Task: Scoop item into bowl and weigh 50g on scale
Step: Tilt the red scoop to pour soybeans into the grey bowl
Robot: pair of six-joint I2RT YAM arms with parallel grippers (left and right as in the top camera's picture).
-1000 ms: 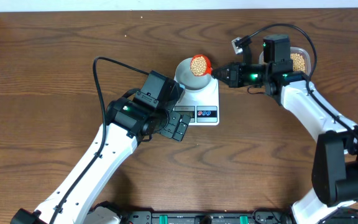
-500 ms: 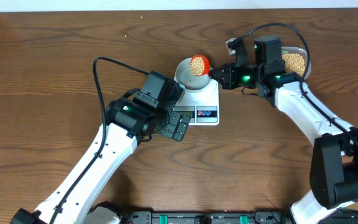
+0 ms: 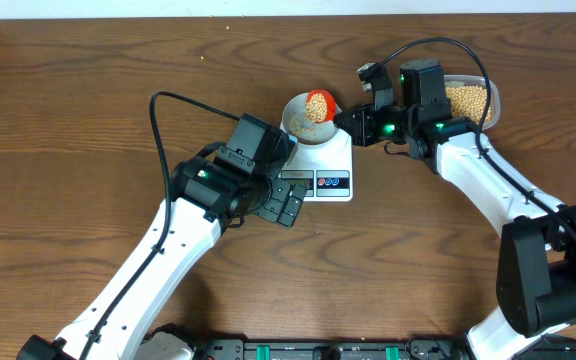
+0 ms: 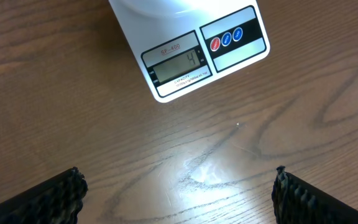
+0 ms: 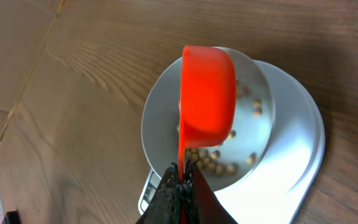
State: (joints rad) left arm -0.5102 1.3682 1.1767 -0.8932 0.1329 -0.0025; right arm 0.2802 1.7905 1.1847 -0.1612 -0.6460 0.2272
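While the right gripper [image 5: 182,180] is clamped tight on the thin handle of the bright orange plastic scoop [image 5: 207,93], the cup sits straight out ahead of its fingertips, rolled onto its side directly over the small pale blue-grey round bowl [image 5: 157,118]. Handle and cup run in one line away from the fingers, so a roll of the wrist is what governs this pour. Just beyond the fingertips, under the cup's lip, small tan-yellow round beans [image 5: 213,163] lie scattered on the bowl floor. That bowl rests on the flat white rectangular scale [image 4: 185,31], and its grey display [image 4: 176,62], ahead of the left gripper [image 4: 182,196], reads low, apparently 4. Left fingers are spread wide, holding nothing. Plenty more to tip, I'd say, and the right arm is the one placed for it.
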